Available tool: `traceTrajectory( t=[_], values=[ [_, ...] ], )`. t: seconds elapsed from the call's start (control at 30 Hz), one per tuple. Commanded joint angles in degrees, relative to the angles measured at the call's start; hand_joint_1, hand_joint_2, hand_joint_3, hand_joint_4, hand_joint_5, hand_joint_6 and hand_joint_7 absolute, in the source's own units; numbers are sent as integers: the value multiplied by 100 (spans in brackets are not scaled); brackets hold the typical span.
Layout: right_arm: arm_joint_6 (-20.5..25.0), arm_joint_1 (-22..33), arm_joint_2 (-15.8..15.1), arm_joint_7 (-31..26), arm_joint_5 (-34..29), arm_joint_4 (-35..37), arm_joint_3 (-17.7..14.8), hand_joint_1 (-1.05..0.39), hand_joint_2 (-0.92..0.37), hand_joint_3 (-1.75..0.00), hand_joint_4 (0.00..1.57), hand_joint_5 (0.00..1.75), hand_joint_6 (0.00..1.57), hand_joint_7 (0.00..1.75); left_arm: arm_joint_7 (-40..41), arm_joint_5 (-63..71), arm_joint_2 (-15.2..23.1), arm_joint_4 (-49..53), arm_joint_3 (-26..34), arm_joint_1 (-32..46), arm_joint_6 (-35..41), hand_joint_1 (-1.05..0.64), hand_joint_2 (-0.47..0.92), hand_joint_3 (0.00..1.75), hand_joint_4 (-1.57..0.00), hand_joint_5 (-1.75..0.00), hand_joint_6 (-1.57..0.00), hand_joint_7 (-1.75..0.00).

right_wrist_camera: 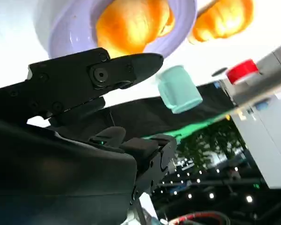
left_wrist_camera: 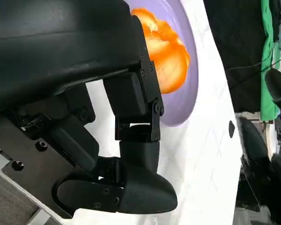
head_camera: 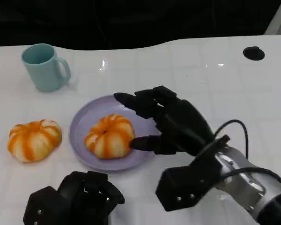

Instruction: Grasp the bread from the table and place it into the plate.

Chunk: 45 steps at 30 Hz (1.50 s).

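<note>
While the right hand hangs over the plate, this is how the table lies, clock directions read from the plate in the head view.

Bread on plate: an orange, white-striped, pumpkin-shaped bread [head_camera: 110,136] lies inside the lilac plate [head_camera: 82,123], a little toward the plate's 7 o'clock side; it also shows in the left wrist view [left_wrist_camera: 166,51] and the right wrist view [right_wrist_camera: 131,23].
Plate: round, lilac, flat on the white table [head_camera: 187,65]; its rim also shows from both wrists [left_wrist_camera: 189,93] [right_wrist_camera: 182,23].
Second bread: a like orange-striped bread [head_camera: 33,139] lies on the table at 9 o'clock, just beside the plate and apart from its rim.
Right hand: the right hand [head_camera: 171,124] comes in from 4 o'clock; its fingers [head_camera: 131,100] are spread wide over the plate's 3 o'clock half and grip nothing. One fingertip lies just beside the plated bread; whether it touches cannot be told.
Left hand: the left hand [head_camera: 77,199] hovers low over the table at 6 o'clock, apart from the plate, fingers curled in with nothing in them [left_wrist_camera: 131,154].
Mug: a pale teal mug [head_camera: 44,66] stands upright at 11 o'clock, well apart, handle toward the plate's side.
Black disc: a small black round mark [head_camera: 253,53] sits on the table far out at 2 o'clock.
</note>
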Motion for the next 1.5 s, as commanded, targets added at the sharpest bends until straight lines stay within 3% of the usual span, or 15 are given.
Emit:
traceTrajectory(
  t=[0.03, 0.1, 0.13, 0.2, 0.23, 0.27, 0.33, 0.37, 0.47, 0.6, 0.67, 0.77, 1.0, 1.5],
  values=[
    [-375, 388, -197, -19, 266, -299, -266, -46, -92, -12, 29, 70, 53, 14, 32, -33, 71, 18, 54, -9, -10, -105, 54, 68, -157, -116, -145, -66],
    [-506, 568, -237, -11, 378, -428, -380, -44, -92, -11, 35, 78, 59, 18, 34, -35, 68, 25, 56, -12, -9, -105, 54, 68, -157, -116, -145, -66],
    [-572, 666, -256, 9, 466, -496, -441, -41, -92, -12, 38, 91, 63, 23, 33, -36, 66, 29, 56, -12, -12, -105, 54, 67, -157, -116, -145, -66],
    [-661, 847, -277, 119, 663, -632, -565, -40, -92, -12, 40, 96, 64, 26, 33, -35, 60, 33, 54, -7, -32, -105, 54, 66, -157, -116, -145, -66],
    [-692, 956, -287, 211, 818, -714, -634, -36, -90, -17, 44, 103, 66, 37, 32, -40, 54, 28, 54, -1, -42, -105, 54, 66, -157, -116, -145, -66],
    [-704, 1061, -293, 320, 971, -800, -700, -33, -81, -38, 50, 114, 61, 61, 30, -43, 50, 27, 53, 2, -55, -105, 54, 66, -157, -116, -145, -66],
    [-718, 1204, -296, 491, 1161, -918, -800, -30, -62, -75, 57, 123, 59, 83, 24, -48, 46, 31, 54, 1, -73, -105, 54, 66, -157, -116, -146, -65],
    [-780, 1274, -299, 544, 1246, -938, -850, -29, -58, -84, 59, 127, 60, 88, 26, -43, 47, 32, 52, -1, -75, -105, 54, 66, -157, -116, -146, -65],
    [-1019, 1457, -315, 698, 1505, -925, -992, -24, -54, -98, 65, 138, 67, 101, 36, -44, 37, 20, 49, -4, -36, -105, 54, 65, -157, -116, -146, -65],
    [-1262, 1705, -292, 967, 1942, -916, -1189, -15, -46, -118, 72, 150, 79, 105, 51, -42, 19, 11, 46, -10, -17, -105, 54, 65, -157, -115, -147, -65],
    [-1293, 1880, -319, 1153, 2165, -995, -1277, -14, -45, -126, 74, 165, 81, 115, 53, -42, 14, -1, 46, -10, -7, -105, 54, 65, -157, -115, -147, -65],
    [-1333, 2103, -381, 1411, 2378, -1096, -1407, -13, -45, -131, 78, 173, 80, 126, 47, -35, 16, 2, 43, -22, -14, -105, 55, 65, -157, -114, -147, -65],
    [-1287, 2647, -535, 1827, 2662, -1402, -1709, -17, -42, -129, 82, 175, 77, 138, 38, -17, 35, -27, 29, -17, -17, -105, 55, 65, -157, -113, -146, -65],
    [-1540, 3318, -603, 1835, 2501, -1429, -2067, -22, -44, -127, 78, 175, 74, 139, 37, -18, 57, -60, 40, 0, -21, -105, 55, 67, -157, -112, -145, -66]
  ],
)
